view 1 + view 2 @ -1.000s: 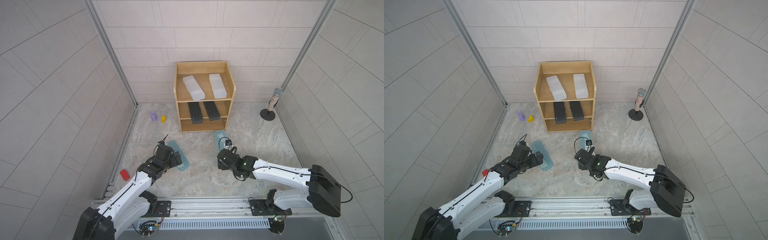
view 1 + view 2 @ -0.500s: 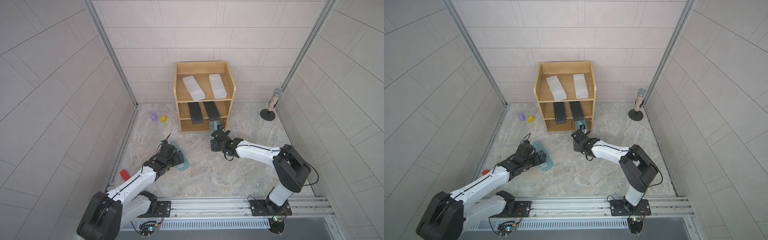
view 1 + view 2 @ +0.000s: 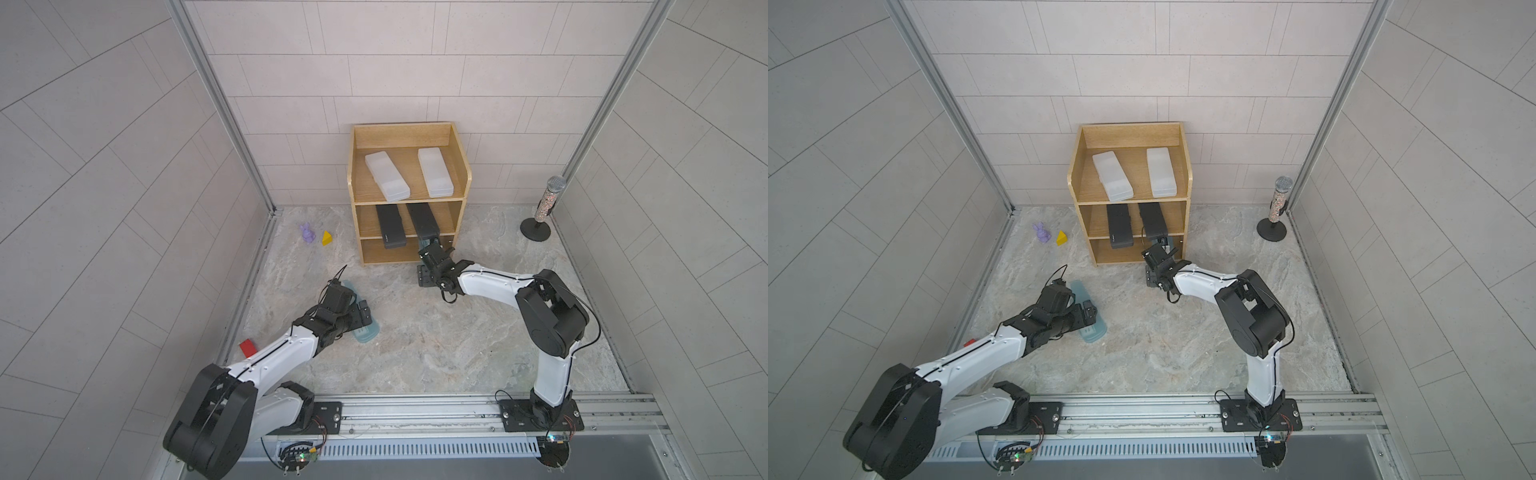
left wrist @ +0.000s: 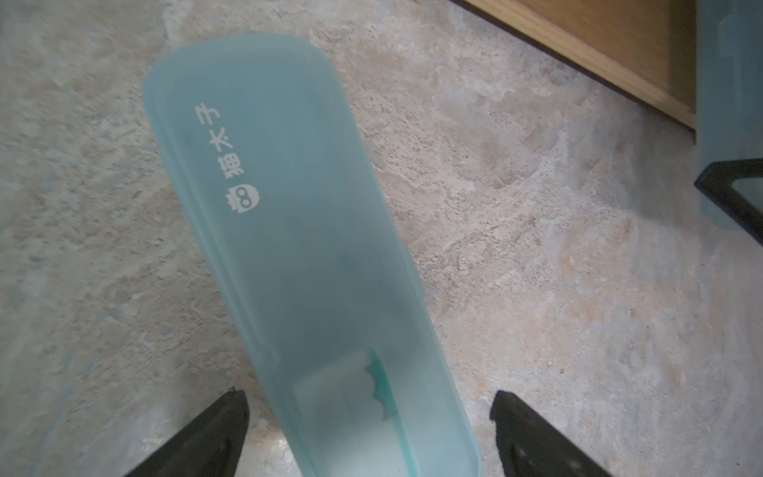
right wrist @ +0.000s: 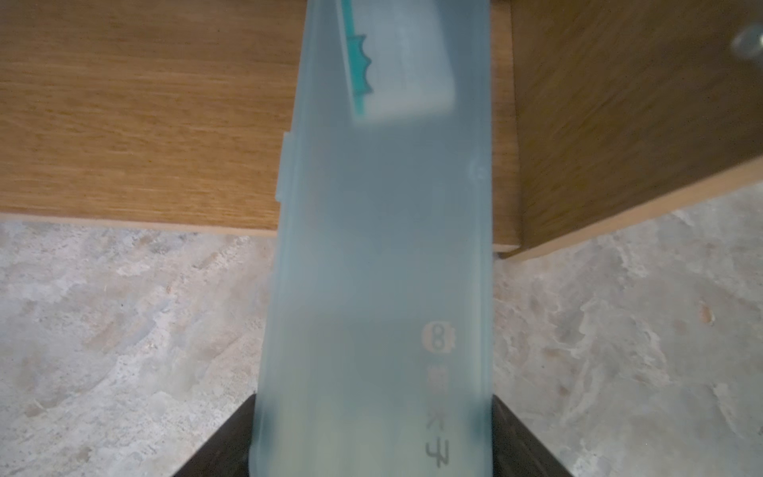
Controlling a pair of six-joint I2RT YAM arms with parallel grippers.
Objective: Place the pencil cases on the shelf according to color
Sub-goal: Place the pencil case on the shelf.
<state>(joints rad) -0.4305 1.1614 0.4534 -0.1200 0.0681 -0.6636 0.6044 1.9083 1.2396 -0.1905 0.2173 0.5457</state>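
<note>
Clamped in the right gripper (image 5: pixel 371 398), the teal case (image 5: pixel 384 206) now enters the shelf (image 5: pixel 144 103) beneath a black case (image 3: pixel 423 218); left gripper (image 4: pixel 367 398) gapes wide.

We see a small room with a back wall (image 3: pixel 415 62) and two side walls, all made of big pale grey tiles. Where the walls meet, shiny metal posts (image 3: pixel 222 104) run down to the floor. The floor (image 3: pixel 436 340) looks like stone, grey with sandy brown patches. A wooden shelf (image 3: pixel 461 166) stands against the back wall. Along the near edge of the floor we see a long metal rail (image 3: pixel 415 405), and below it a strip with little slots (image 3: pixel 415 451). The light is soft and even.
</note>
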